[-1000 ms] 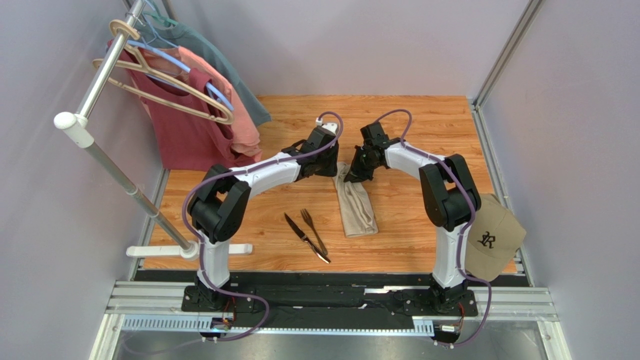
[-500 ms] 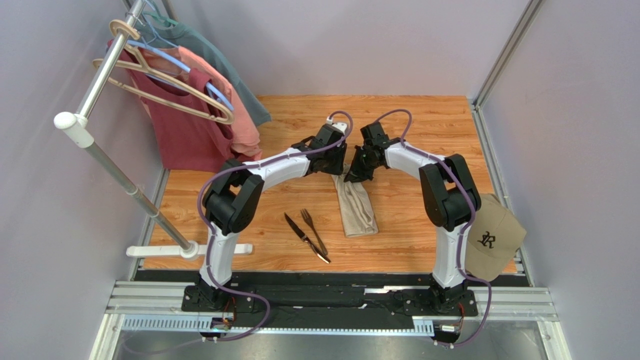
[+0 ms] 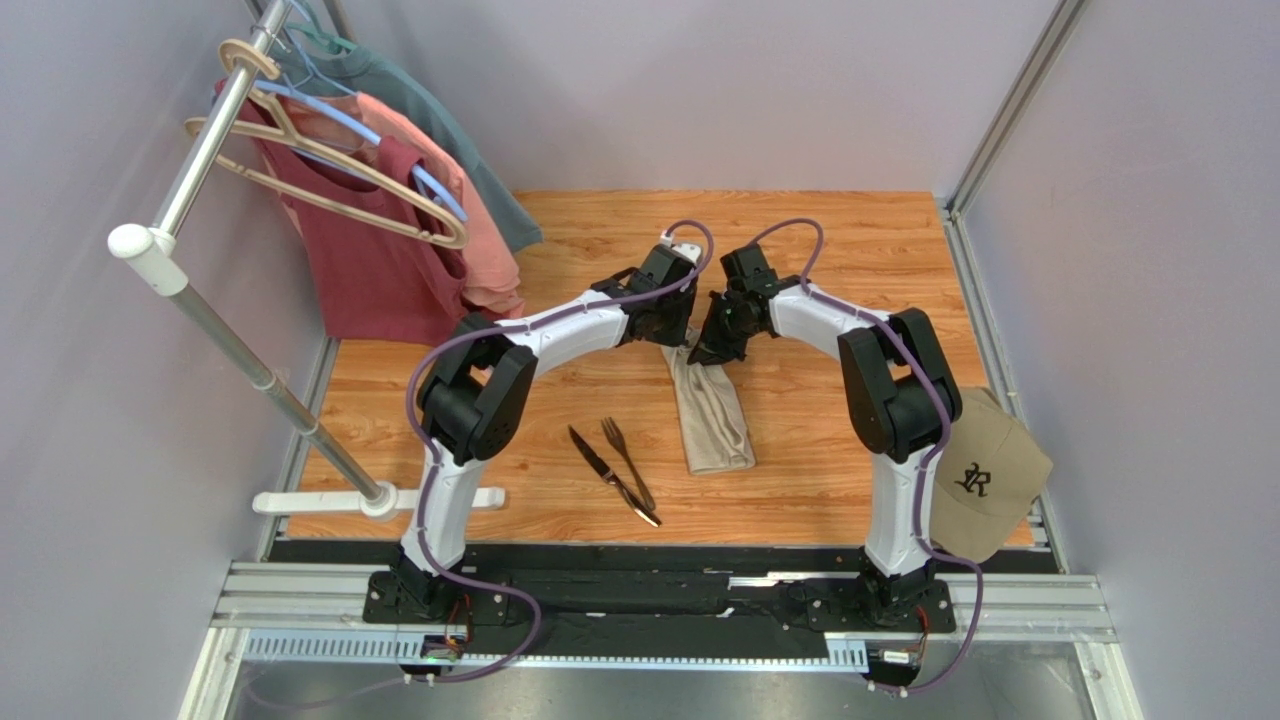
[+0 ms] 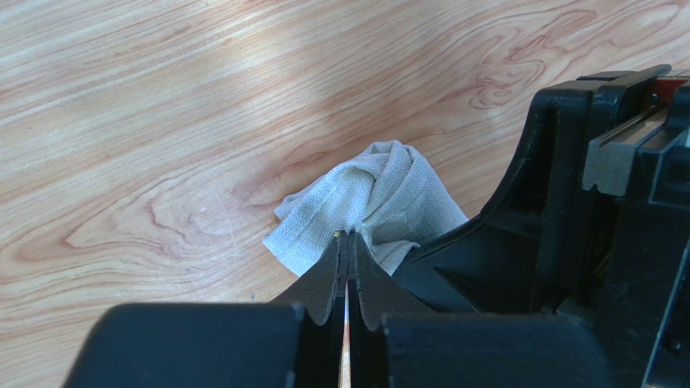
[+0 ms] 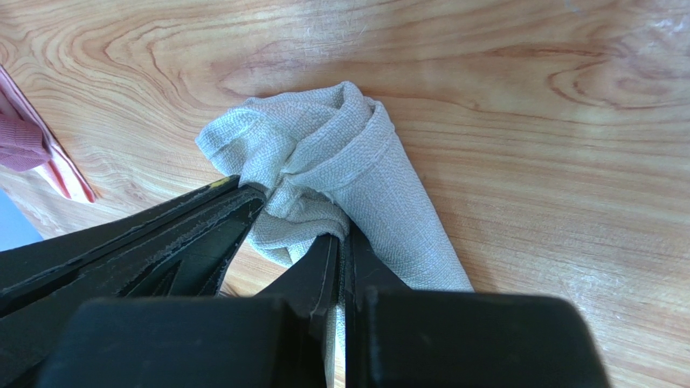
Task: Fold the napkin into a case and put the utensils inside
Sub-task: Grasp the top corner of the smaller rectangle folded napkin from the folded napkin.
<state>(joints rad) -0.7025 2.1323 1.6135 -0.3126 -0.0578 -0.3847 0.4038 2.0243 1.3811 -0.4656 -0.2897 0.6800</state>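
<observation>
Napkin (image 5: 348,162) is bunching at both tips: left gripper (image 4: 347,237) and right gripper (image 5: 341,240) are each clamping shut on its far end, likely to pull a fold. In front of the left gripper, fork (image 3: 619,450) and knife (image 3: 598,461) are lying untouched.

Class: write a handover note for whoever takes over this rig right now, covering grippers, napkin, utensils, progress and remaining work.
Left gripper: shut on the napkin at its bunched far end.
Right gripper: shut on the same end.
Napkin: a narrow folded strip on the wooden table.
Fork and knife: beside each other on the table, left of the napkin, outside it.
Done: narrow fold.
To do: finish the case, insert both utensils.
</observation>
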